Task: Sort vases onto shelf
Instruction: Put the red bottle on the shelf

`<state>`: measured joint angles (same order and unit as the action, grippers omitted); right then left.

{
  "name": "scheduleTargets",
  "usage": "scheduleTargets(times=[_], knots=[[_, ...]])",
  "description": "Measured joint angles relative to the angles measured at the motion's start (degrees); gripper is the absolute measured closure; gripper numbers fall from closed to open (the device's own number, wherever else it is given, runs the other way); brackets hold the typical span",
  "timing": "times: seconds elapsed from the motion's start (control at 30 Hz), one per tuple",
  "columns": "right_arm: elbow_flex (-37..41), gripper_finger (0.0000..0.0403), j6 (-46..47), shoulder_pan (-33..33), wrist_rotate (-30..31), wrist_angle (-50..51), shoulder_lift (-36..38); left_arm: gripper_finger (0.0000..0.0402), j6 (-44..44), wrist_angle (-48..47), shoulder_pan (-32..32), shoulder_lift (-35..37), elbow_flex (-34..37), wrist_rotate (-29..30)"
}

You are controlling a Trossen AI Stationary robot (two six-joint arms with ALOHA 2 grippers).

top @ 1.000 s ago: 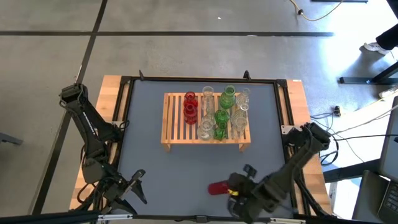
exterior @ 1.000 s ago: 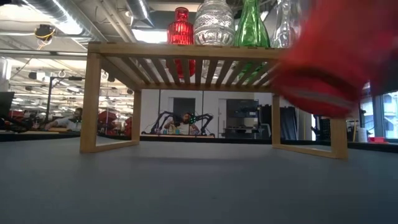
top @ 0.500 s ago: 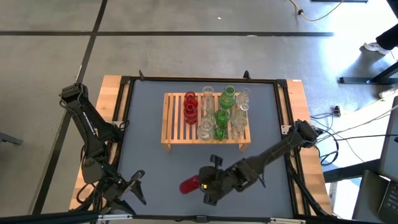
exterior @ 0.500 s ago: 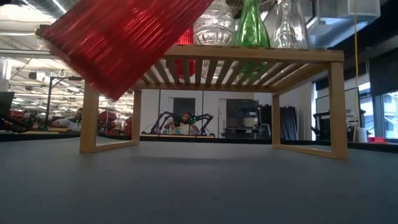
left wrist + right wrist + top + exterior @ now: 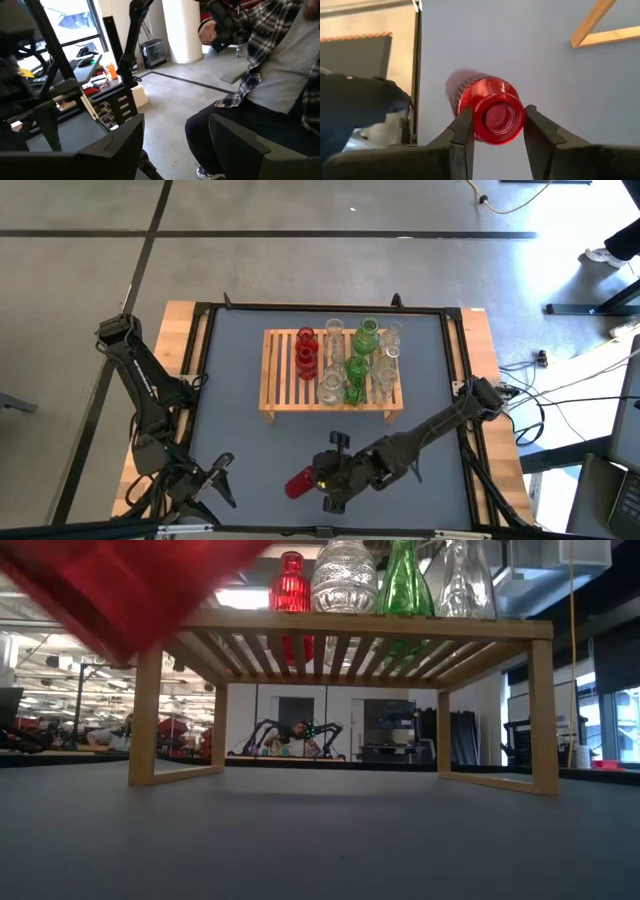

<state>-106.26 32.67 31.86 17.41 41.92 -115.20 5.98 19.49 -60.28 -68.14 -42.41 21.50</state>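
Grey tabletop lay beneath the right gripper, fingers clamping a red vase; carrying it up to the shelf likely followed.

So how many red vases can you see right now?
3, though clear and green vases crowd the shelf and may hide more. Two stand at its left part; one red vase is gripped by the right gripper over the table's front.

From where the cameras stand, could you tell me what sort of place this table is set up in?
Most likely a robotics lab or workshop. Behind the wooden shelf, the low view shows another robot arm on a bench, with a person seated beside it. The high view shows a bare concrete floor with loose cables.
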Motion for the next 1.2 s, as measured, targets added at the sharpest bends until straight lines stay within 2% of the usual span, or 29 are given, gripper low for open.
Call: scheduleTargets(times=[0.23,0.53,0.67,0.8,1.07,1.2], knots=[[-2.62,0.0303,-0.09,-1.33,0.03,5.47,-3.2,0.0185,-2.48,-0.74,0.65,0.0,0.0,0.03],[-2.56,0.0359,1.16,-1.51,-0.68,5.8,-4.07,0.0185,-2.49,-0.99,0.68,-0.06,0.0,0.24],[-2.52,0.0356,6.35,-1.51,-5.31,5.3,-4.11,0.0185,-2.52,-1.01,0.69,-0.09,0.0,0.39],[-1.51,0.0316,14.67,-0.37,-8.65,5.56,-4.11,0.0185,-2.7,-1.01,0.69,-0.09,0.0,0.37],[-0.89,0.0157,41.22,4.27,-6.27,7.37,-5.04,0.0185,-2.93,-0.98,0.69,-0.09,0.0,0.37],[-0.87,0.0095,47.91,4.88,-5.91,5.14,-8.31,0.0185,-4.28,-0.88,0.7,-0.11,0.0,0.46]])
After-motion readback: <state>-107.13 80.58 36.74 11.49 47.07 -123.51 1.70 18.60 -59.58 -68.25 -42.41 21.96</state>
